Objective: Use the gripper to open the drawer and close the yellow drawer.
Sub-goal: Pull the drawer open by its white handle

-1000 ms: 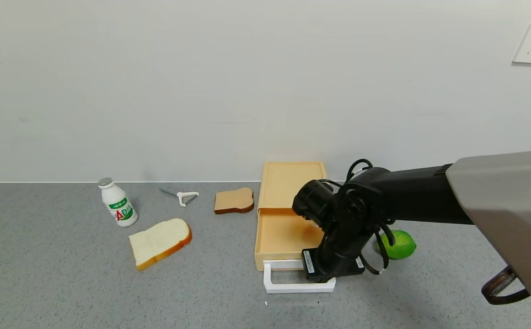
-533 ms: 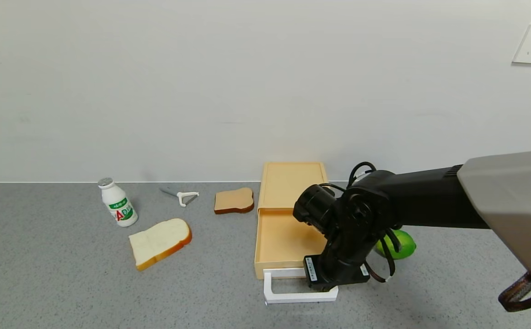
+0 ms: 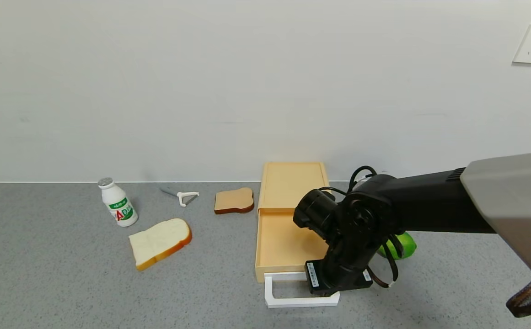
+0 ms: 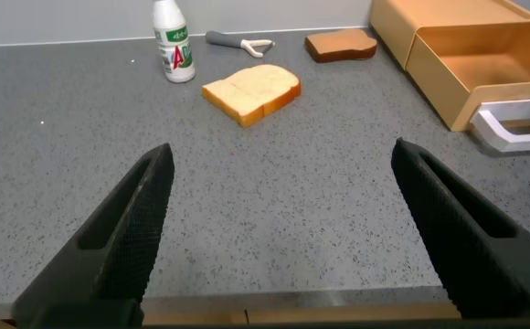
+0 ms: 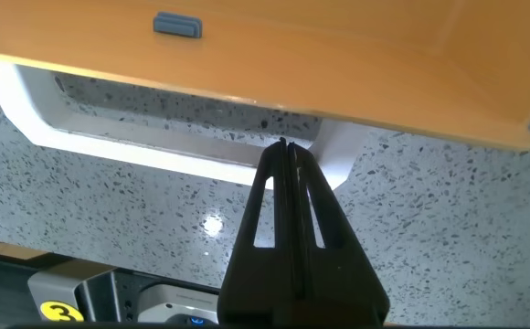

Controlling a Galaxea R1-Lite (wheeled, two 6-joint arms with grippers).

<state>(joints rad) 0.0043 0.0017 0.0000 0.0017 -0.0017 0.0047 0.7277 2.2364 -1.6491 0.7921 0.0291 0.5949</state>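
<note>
The pale-yellow drawer (image 3: 292, 180) stands near the back wall with its tray (image 3: 281, 242) slid out toward me. Its white loop handle (image 3: 301, 300) lies at the front. My right gripper (image 3: 334, 285) points down, and its shut fingers are hooked inside the loop at the right end. In the right wrist view the gripper (image 5: 284, 146) has its fingers pressed together against the handle (image 5: 146, 146), below the tray front (image 5: 247, 55). My left gripper (image 4: 281, 151) is open and empty above bare counter, out of the head view. The drawer (image 4: 484, 64) lies beyond it.
A white drink bottle (image 3: 117, 202), a peeler (image 3: 183, 197), a brown toast slice (image 3: 234, 201) and a white bread slice (image 3: 160, 241) lie left of the drawer. A green fruit (image 3: 406, 245) sits right of it, behind my right arm. The wall is close behind.
My right gripper has moved toward the front edge with the handle, and the tray has slid farther out of the box.
</note>
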